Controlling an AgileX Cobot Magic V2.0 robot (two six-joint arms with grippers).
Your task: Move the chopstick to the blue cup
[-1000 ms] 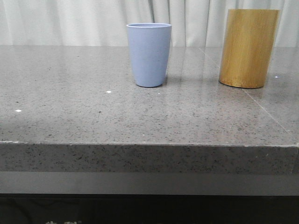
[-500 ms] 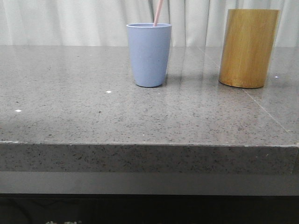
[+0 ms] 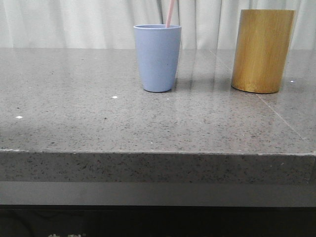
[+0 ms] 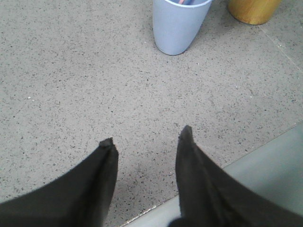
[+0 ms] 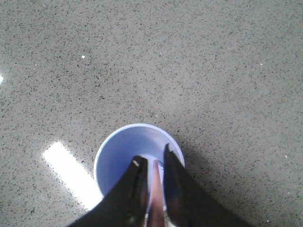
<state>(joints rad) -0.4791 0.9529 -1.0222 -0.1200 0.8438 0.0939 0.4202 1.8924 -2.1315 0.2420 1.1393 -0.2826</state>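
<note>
Chopstick (image 3: 170, 13) now inside blue cup (image 3: 157, 58), slightly rightward.

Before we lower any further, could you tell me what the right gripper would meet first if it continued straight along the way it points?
Probably the blue cup: the right gripper, shut on the chopstick, points down into its open mouth, so the stick would likely reach the cup's inside first.

Readable text: none is showing clearly.
Cup (image 3: 157, 58): no label or print is showing on its wall.
Holder (image 3: 262, 51): plain wood grain, no marking.
Table (image 3: 98, 123): a few pale marks are sitting on the dark strip under its front edge, too cropped to read.
</note>
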